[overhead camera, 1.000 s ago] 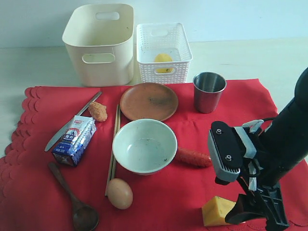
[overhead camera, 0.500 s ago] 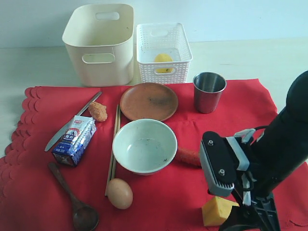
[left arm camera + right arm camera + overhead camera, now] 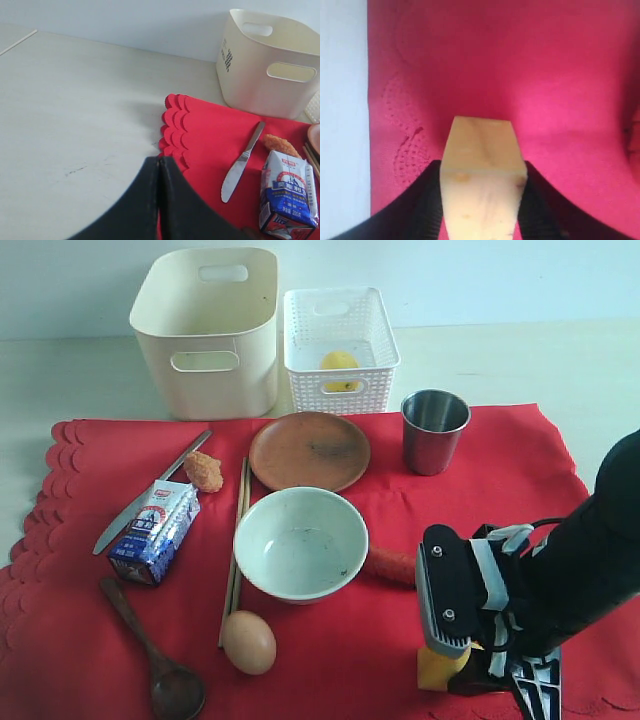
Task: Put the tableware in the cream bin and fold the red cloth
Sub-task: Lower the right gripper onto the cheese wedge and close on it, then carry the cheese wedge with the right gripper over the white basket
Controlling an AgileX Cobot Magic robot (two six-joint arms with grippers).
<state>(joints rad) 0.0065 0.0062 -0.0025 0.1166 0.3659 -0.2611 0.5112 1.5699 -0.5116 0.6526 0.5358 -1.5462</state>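
Gripping the yellow block (image 3: 481, 150) at the near right corner of the red cloth (image 3: 340, 670), the right tool (image 3: 482, 210) has its jaws pressed against both flanks, as far as we can judge from the right wrist view. The block sits on the fabric, so we worry first that the fingertips nip the cloth and drag it upward on the lift, shifting everything that stands on it. A smooth wedge could also squirt out of a shallow hold.

Well to the left lie the egg (image 3: 249, 641) and the dark wooden spoon (image 3: 178, 690), and beyond the block the sausage (image 3: 392, 565) beside the white bowl (image 3: 300, 543), with the chopsticks (image 3: 237, 540) along its other side. A low carry over these could clip the bowl's rim.

Farther back, the steel cup (image 3: 434, 430) stands upright and looks easy to topple; the brown plate (image 3: 309, 450) and knife (image 3: 150, 492) lie flat.

At the far edge, we must not confuse the cream bin (image 3: 205, 370) with the lattice basket (image 3: 340, 340): the block is food, not tableware.

Off the cloth's scalloped edge, the left tool (image 3: 159, 165) hangs over the bench (image 3: 75, 100), pinched together and empty.
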